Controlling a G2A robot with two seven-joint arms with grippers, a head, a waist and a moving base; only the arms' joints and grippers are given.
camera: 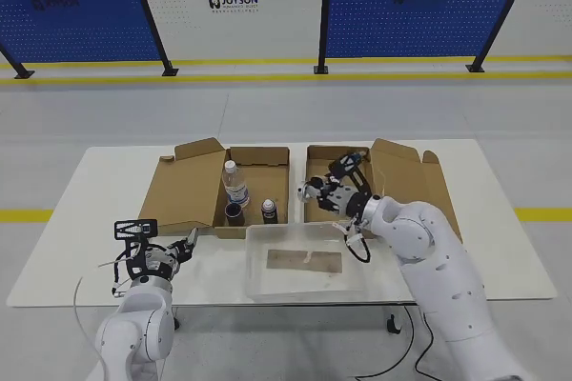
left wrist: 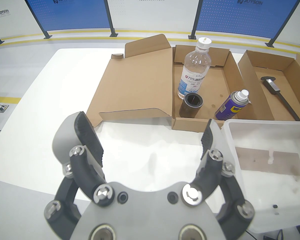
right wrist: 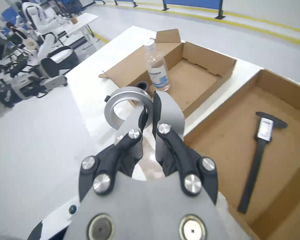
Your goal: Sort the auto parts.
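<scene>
Your right gripper (right wrist: 149, 108) is clamped on a silver metal ring (right wrist: 126, 93), one finger passing through the ring's hole and the other pressing on its outer rim. The ring is held in the air, off the table (left wrist: 52, 101), close to where two open cardboard cartons sit side by side. In the top view this gripper sits over the right carton's (left wrist: 247, 76) side nearest the left carton (left wrist: 230, 66). The left carton holds three things: a clear plastic bottle (left wrist: 193, 73) with a white cap, standing upright; a short black cylinder (left wrist: 190, 106) just in front of the bottle; and a blue spray can (left wrist: 231, 106) standing upright near the front wall. The right carton holds a long black strap-like part (left wrist: 280, 93) lying flat on its floor. A clear plastic bin (left wrist: 265, 123) sits on the table just in front of the cartons. Your left gripper (left wrist: 145, 123) is released, its jaws spread wide and holding nothing, above bare table in front of the left carton's folded-out lid.
</scene>
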